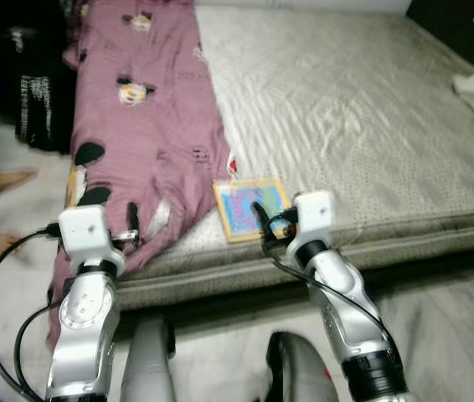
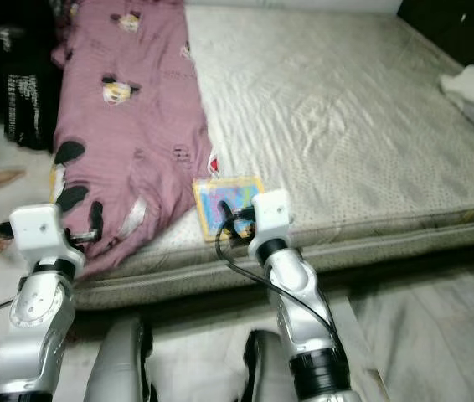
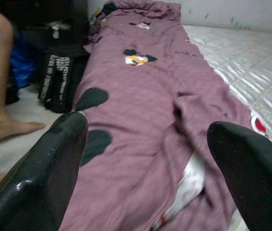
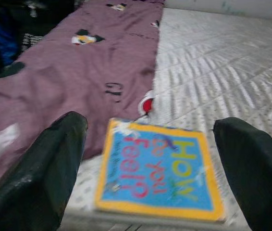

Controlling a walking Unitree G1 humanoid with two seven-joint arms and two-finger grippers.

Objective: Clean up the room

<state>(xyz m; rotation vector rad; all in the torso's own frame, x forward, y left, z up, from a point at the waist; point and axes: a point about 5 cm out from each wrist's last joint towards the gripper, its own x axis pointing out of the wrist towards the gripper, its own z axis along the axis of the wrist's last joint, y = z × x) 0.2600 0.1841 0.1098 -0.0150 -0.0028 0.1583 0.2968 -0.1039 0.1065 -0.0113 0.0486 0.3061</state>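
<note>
A yellow-bordered blue picture book (image 4: pixel 157 169) titled "How do you feel?" lies flat near the mattress (image 1: pixel 363 126) edge, just beside a mauve cartoon-print blanket (image 1: pixel 149 126) spread lengthwise

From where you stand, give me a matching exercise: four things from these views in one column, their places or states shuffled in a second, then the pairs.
1. mauve cartoon-print blanket
2. yellow-bordered blue picture book
3. right gripper
4. black bag with white lettering

A. open, just before the book
B. on the floor left of the bed
C. flat near the mattress's front edge
D. spread along the bed's left side

Pairs: 1-D, 2-C, 3-A, 4-B
</note>
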